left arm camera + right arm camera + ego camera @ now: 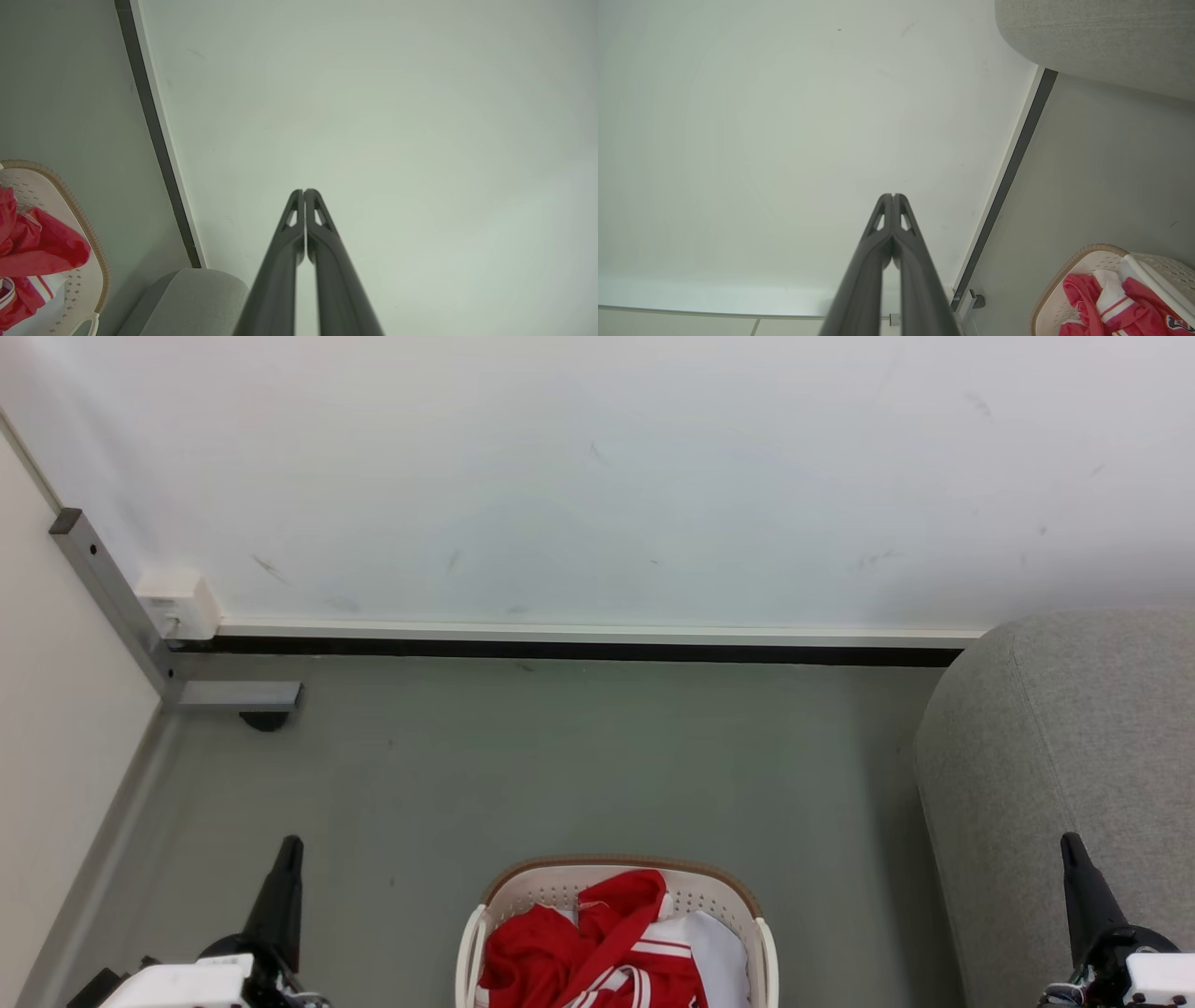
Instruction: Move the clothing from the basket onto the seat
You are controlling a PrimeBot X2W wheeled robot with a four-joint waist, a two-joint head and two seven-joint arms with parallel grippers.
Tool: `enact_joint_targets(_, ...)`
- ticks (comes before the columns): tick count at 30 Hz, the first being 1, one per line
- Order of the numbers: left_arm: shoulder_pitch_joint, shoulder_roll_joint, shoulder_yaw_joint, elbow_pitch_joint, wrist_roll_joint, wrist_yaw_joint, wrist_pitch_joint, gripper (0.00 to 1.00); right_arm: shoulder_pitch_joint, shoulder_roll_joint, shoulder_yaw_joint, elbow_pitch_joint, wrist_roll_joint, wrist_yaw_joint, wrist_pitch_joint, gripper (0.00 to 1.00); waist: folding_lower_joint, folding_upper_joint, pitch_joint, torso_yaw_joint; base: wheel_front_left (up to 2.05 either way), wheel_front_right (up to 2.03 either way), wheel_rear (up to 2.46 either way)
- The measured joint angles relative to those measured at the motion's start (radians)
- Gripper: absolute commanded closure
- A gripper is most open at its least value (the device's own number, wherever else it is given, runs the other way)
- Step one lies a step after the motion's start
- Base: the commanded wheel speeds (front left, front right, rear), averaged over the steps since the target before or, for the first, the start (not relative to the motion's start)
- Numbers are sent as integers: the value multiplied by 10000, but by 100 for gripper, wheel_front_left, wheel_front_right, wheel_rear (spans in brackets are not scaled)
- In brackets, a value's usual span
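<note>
A red jersey (597, 947) with white striped trim lies bunched in the cream-white basket (523, 894) with a brown rim, on the floor at the bottom centre of the head view. The jersey (37, 254) and the basket (77, 287) also sit at the left edge of the left wrist view, and the jersey (1111, 303) and basket (1069, 270) appear at the lower right of the right wrist view. The light-grey sofa (1074, 756) stands to the right. My left gripper (288, 847) is shut, left of the basket. My right gripper (1069, 845) is shut, in front of the sofa. Both hold nothing.
A white wall (597, 476) with a dark baseboard (560, 649) runs behind the grey floor (560, 765). A grey metal bracket (233, 695) and a white box (177, 602) stand in the left corner, next to a cream panel (56, 728). White cloth (719, 947) lies beside the jersey.
</note>
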Motion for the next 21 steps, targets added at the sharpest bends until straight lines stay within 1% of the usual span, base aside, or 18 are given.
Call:
enact_joint_targets(20,0,0,0,0,0,0,0,100,0,0,0,0,0,0,0,100,0,0,0,0,0,0,0)
enact_joint_targets(21,3,-2,0,15,2,0,-2,0,3,2,2,17,0,0,0,0,0,0,0,0,0,0,0)
